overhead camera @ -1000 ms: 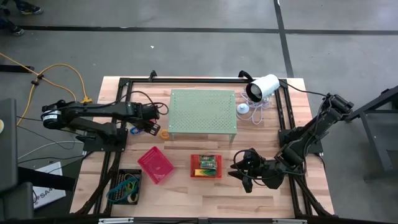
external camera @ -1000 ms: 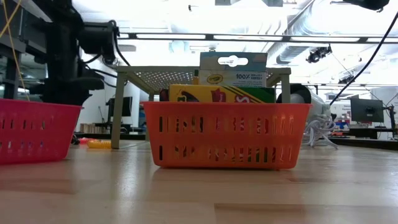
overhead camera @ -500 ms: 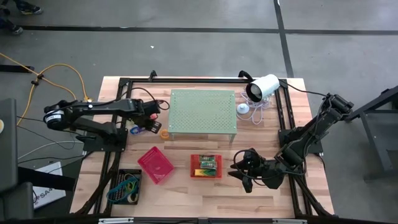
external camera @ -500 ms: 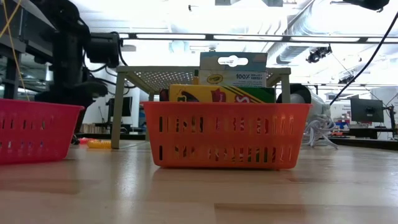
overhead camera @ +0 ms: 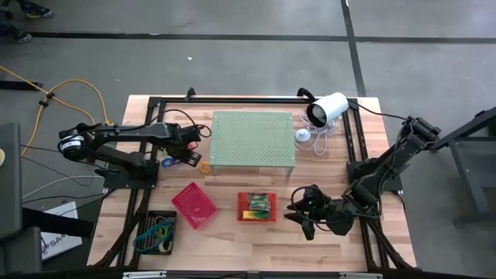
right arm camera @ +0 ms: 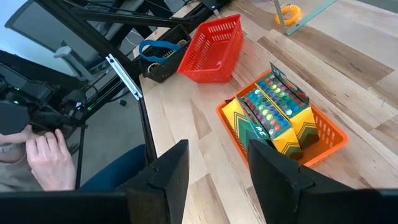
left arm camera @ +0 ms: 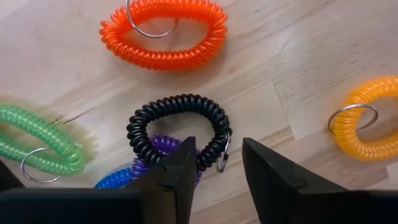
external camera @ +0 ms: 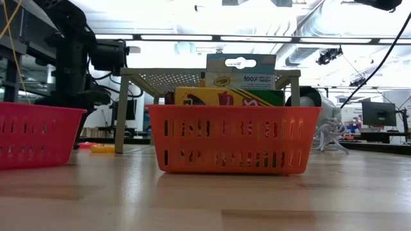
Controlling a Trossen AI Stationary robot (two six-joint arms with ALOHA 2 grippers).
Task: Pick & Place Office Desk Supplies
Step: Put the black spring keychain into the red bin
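Lying coils: a black coil wristband (left arm camera: pixel 179 129) with a metal key ring sits on the bench (left arm camera: pixel 311 56) at the centre of the left wrist view, partly over a purple coil (left arm camera: pixel 155 149) and a blue coil (left arm camera: pixel 112 182).
Other coils: an orange-red coil (left arm camera: pixel 165 34) lies at the top of that view, a green coil (left arm camera: pixel 37 146) at its left edge, a yellow-orange coil (left arm camera: pixel 367 127) at its right edge; all are apart from the black one.
Left gripper (left arm camera: pixel 214 171): it hovers over the black coil, fingers (left arm camera: pixel 177 174) parted, one on each side of the coil's near edge, gripping nothing. In the high view it is left of centre, just beside the pale green stand (overhead camera: pixel 253 138).
Trays: a pink tray (overhead camera: pixel 193 204), an orange tray (overhead camera: pixel 256 207) holding crayon boxes (right arm camera: pixel 273 115), and a black tray (overhead camera: pixel 157 231) with coloured loops line the lower middle of the high view.
Right gripper (overhead camera: pixel 298 213): it rests at lower right, right of the orange tray, fingers (right arm camera: pixel 168 180) apart and empty.
Room: a person's hand (right arm camera: pixel 46 158) shows at the left edge of the right wrist view.
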